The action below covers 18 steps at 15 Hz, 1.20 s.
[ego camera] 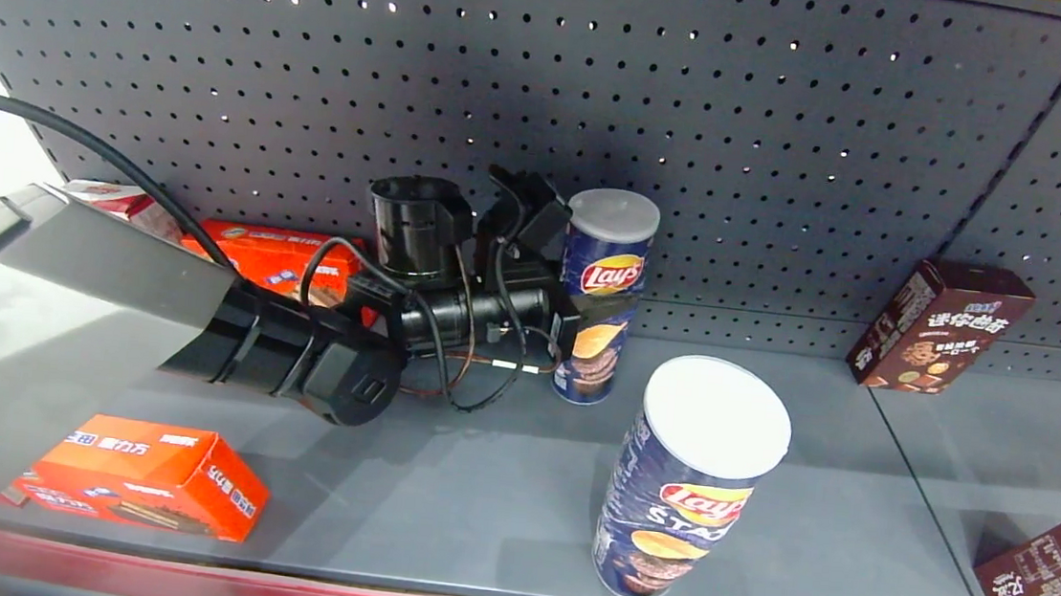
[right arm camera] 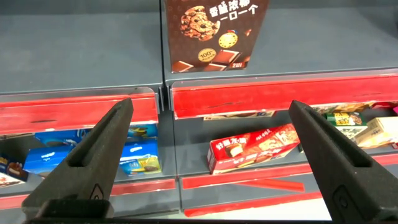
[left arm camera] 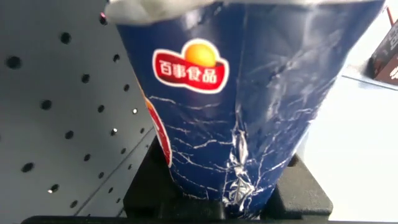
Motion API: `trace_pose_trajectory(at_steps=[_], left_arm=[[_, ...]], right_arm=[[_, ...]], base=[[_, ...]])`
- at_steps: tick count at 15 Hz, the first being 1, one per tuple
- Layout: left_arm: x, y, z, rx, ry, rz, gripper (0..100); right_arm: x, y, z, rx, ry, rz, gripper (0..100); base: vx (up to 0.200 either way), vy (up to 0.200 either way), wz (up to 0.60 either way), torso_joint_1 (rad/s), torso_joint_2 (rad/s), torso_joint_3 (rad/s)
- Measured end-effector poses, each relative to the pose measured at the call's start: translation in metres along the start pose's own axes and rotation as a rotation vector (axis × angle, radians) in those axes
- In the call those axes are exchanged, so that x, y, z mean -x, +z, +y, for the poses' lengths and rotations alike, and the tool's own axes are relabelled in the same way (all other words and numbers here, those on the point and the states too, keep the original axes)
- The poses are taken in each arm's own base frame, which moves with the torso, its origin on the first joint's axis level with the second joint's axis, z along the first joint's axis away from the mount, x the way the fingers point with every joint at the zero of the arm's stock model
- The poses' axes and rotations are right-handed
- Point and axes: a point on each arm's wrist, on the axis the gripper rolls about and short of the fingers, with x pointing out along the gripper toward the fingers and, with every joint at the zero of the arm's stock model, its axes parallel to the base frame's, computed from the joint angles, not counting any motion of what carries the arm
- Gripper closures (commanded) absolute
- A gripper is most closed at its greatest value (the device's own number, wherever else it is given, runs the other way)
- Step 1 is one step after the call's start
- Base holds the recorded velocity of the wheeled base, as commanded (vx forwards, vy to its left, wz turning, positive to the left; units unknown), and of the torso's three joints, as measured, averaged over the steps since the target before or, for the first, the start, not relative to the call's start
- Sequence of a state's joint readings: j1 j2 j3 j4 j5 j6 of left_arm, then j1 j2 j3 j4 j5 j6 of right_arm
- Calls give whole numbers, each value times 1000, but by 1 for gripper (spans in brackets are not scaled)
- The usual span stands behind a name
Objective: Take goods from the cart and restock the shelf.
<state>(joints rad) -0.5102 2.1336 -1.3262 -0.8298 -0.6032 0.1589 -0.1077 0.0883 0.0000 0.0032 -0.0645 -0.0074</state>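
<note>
Below grey pegboard [ego camera: 319, 78], grey shelf [ego camera: 476, 485]

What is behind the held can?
The pegboard wall, close behind the can. The left gripper clamps the can; whether can and wall touch is hidden.

I have a dark blue chip can [left arm camera: 249, 93] right up against the lens, with white marbled lines, a red badge under an orange disc, a crinkled seam down its side and a pale lid [left arm camera: 155, 9] at the end. The black left pincer [left arm camera: 227, 205] is pressed to the can on both sides. The grey pegboard panel [left arm camera: 56, 112] is just beside the can; on the other side I see pale shelf [left arm camera: 354, 137] and the corner of a brown box [left arm camera: 387, 59].
</note>
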Motion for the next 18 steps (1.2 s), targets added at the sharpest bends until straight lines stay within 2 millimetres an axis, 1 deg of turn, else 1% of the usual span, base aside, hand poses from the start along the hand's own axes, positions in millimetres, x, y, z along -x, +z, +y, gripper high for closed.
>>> trace_pose_trajectory(at_steps=[4,6,8,11,13,15,18], left_arm=[[2,-3,-1,1,5,11,0],[7,-4,0,2,17,22,0],[19,-3,-1,0,58,48,0],[41,-5,-8,-60,227,132,0],[52,-7,-13,-104,276,168,0],[59,-6,-15,-121,294,162,0],[62,-4,-16,-129,310,156,0]], right_arm=[[0,0,0,0,0,0,0],[0,0,0,0,0,0,0],[0,0,0,0,0,0,0],[0,0,0,0,0,1,0],[0,0,0,0,1,1,0],[0,0,0,0,0,1,0],[0,0,0,0,1,1,0]], base=[[0,0,0,0,0,0],[0,0,0,0,0,0],[0,0,0,0,0,0],[0,0,0,0,0,0],[0,0,0,0,0,0],[0,0,0,0,0,0],[0,0,0,0,0,0]])
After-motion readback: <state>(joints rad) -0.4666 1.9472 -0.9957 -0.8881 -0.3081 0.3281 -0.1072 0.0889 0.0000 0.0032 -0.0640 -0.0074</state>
